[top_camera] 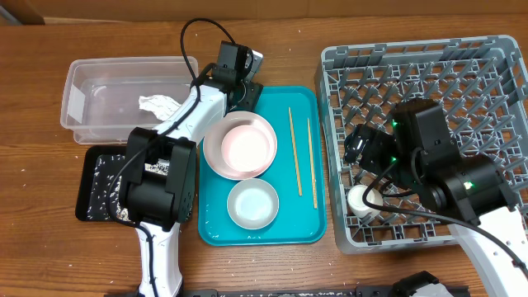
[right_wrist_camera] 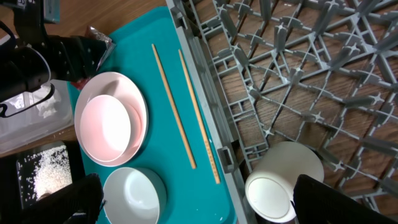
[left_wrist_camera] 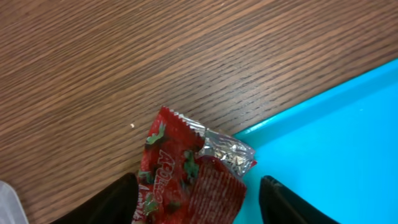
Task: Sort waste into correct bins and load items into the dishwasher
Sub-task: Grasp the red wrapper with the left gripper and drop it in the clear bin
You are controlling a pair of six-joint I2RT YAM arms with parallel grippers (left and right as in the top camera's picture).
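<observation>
At the near edge of the wooden surface [top_camera: 49,247], the black tray [top_camera: 80,188] lies on the left with pale, grainy food scraps [top_camera: 103,175] scattered in it, partly hidden by the left arm [top_camera: 161,181]. Beside it, the teal serving tray [top_camera: 309,223] carries the white bowl [top_camera: 252,203] at its near end. To the right, the small white cup [right_wrist_camera: 280,186] lies on its side in the near left corner of the grey dish rack [top_camera: 495,82]. The right jaws stand wide above it, and the cup shows in the gap between the fingers. Farther back, the pink-rimmed plate [top_camera: 240,146] sits mid-tray, with the two chopsticks [top_camera: 295,153] lying lengthwise beside it. Farthest off, the red wrapper [left_wrist_camera: 193,177] rests on the wood at the tray's far corner. The left jaws are spread wide, one finger on each side of it; I cannot tell whether either touches it. The clear tub [top_camera: 82,78] at the far left holds the crumpled napkin [top_camera: 157,105].
</observation>
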